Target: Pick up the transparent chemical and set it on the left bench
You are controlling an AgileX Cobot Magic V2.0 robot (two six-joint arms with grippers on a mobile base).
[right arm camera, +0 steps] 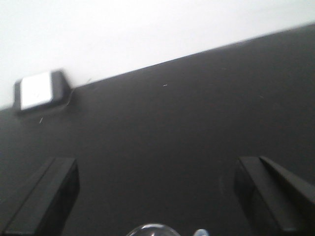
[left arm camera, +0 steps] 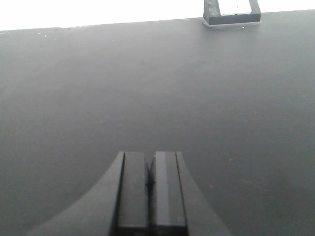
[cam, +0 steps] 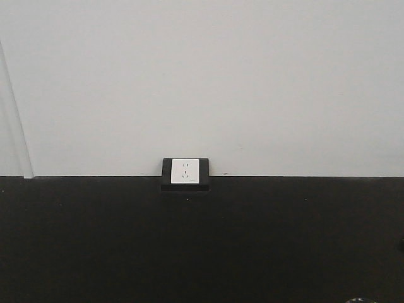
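Note:
A clear glass rim, the top of the transparent chemical vessel (right arm camera: 151, 229), shows at the bottom edge of the right wrist view. It sits lower down than my right gripper's (right arm camera: 156, 194) wide-open fingers (right arm camera: 47, 194), not yet between them. A faint sliver of the same glass (cam: 361, 300) shows at the bottom right of the front view. My left gripper (left arm camera: 149, 184) is shut and empty, hovering over the bare black bench (left arm camera: 157, 98). Of my grippers, only a dark bit of the right one shows in the front view, at its right edge.
A white wall socket in a black frame (cam: 185, 172) sits at the back edge of the black bench against the pale wall. It also shows in the left wrist view (left arm camera: 232, 12) and in the right wrist view (right arm camera: 39, 91).

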